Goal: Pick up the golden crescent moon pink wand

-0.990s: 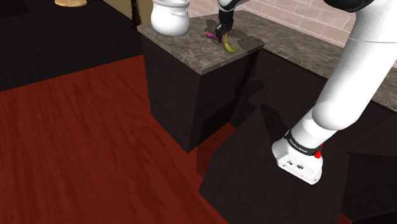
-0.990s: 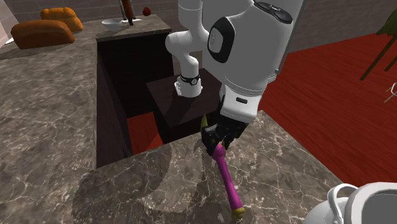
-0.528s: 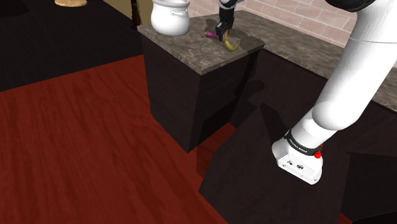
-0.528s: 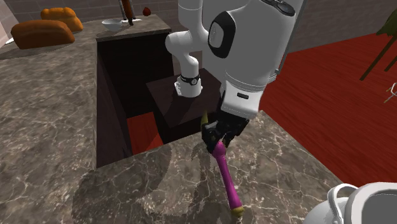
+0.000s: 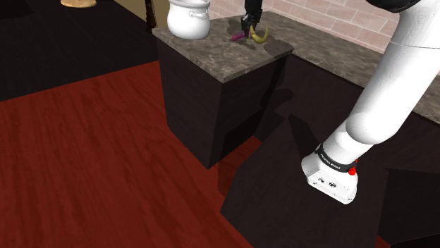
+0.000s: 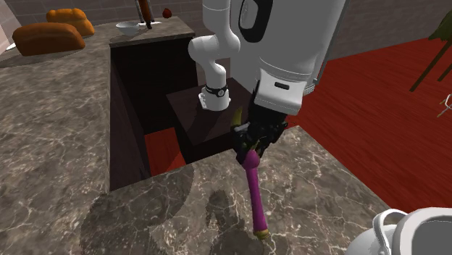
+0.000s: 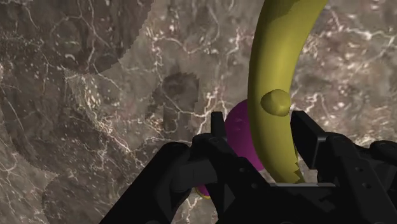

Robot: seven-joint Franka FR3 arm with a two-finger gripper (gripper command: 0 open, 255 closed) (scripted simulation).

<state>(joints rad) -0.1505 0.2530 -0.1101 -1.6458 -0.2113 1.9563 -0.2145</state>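
Note:
The wand has a yellow-gold crescent (image 7: 275,76) at its head and a magenta-pink handle (image 6: 254,192). My black gripper (image 6: 251,139) is shut on it just below the crescent, one finger (image 7: 218,135) on each side of the head. The handle hangs down from the gripper, slanted, with its lower tip just over the marble countertop (image 6: 181,210) and its shadow beneath. In the shoulder view the gripper (image 5: 250,27) holds the crescent (image 5: 261,36) above the far end of the counter block (image 5: 211,49).
A white open pot (image 5: 189,18) stands on the same counter top, close to the wand, and shows again as the pot (image 6: 409,232). Beyond a dark gap, another counter holds bread loaves (image 6: 52,38) and a small bowl (image 6: 127,28). Red wood floor (image 5: 84,155) surrounds the block.
The gripper has risen with the wand clasped in it. The handle has come up off the marble and now hangs steeper than before.

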